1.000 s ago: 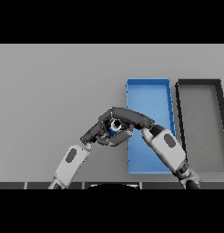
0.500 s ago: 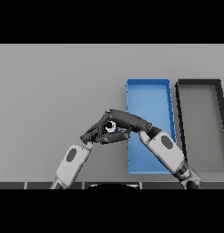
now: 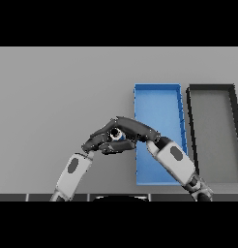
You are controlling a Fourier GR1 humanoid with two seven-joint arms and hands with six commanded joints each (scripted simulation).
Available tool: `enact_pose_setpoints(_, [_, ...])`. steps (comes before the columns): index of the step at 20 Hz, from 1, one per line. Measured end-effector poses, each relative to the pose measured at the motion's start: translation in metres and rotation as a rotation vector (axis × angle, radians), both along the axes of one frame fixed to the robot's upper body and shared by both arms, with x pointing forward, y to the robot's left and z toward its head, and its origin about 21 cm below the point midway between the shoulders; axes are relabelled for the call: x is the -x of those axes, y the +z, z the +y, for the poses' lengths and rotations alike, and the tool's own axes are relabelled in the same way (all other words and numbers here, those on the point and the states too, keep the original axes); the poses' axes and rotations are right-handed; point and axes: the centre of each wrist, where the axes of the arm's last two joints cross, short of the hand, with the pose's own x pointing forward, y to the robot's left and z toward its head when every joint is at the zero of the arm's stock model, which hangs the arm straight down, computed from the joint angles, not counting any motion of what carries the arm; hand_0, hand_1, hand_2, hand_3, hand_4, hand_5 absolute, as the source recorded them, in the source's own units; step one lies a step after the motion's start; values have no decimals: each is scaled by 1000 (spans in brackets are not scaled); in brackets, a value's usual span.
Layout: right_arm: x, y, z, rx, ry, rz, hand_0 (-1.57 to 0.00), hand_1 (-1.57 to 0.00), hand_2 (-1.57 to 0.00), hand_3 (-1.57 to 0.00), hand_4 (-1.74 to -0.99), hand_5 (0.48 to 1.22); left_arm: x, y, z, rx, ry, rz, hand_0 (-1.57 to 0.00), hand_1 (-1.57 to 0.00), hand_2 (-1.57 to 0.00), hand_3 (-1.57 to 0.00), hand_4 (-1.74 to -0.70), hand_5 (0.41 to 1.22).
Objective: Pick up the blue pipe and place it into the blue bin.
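Both hands are meeting just left of the blue bin (image 3: 157, 99). Right hand (image 3: 135, 130) is curling round the blue pipe (image 3: 116, 135), w/ left hand (image 3: 97, 142) cupping it from the other side. Pipe prob. light, rigid, smooth; best held mid-body. Dark bin (image 3: 210, 88) sits further right.

No readable text, labels or numbers anywhere.

Blue pipe (image 3: 117, 135) mostly hidden, just left of open blue bin (image 3: 157, 101).
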Motion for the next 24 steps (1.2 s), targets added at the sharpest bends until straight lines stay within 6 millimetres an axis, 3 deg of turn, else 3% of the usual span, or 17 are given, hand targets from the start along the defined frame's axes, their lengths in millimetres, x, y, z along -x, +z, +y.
enact_pose_setpoints(4, [1,1,2,31,-22,-6,-1569,-1569,-1569,-1568,-1740,1218,1,-2,-5,-19,43,57,-156,-143,-138,-124,-980,704])
enact_pose_setpoints(6, [1,0,2,3,-9,-19,-1570,-1570,-1570,-1569,-1740,1219,0,-2,-2,-26,49,87,-100,-91,-88,-79,-969,603])
enact_pose_setpoints(9, [-1,-1,1,-21,-4,10,-1570,-1570,-1570,-1570,-1741,1220,1,-2,-1,-42,57,95,-50,-46,-45,-40,-947,513])
enact_pose_setpoints(12, [-3,4,-1,-94,11,72,-1571,-1571,-1571,-1570,-1741,1221,0,-10,0,-65,72,101,-25,-23,-22,-20,-922,482])
enact_pose_setpoints(15, [-4,28,-4,-151,14,122,-1571,-1571,-1571,-1571,-1741,1221,3,-14,-2,-75,76,108,-12,-11,-11,-10,-909,464])
enact_pose_setpoints(21, [-25,111,-14,-268,58,88,-1571,-1571,-1571,-1571,-1741,1221,1,-6,-2,-73,69,118,-3,-2,-2,-2,-905,435])
enact_pose_setpoints(24, [-44,145,-32,-339,-110,8,-1571,-1571,-1571,-1571,-1741,1221,1,-6,-1,-93,77,125,-1,-1,-1,0,-898,430])
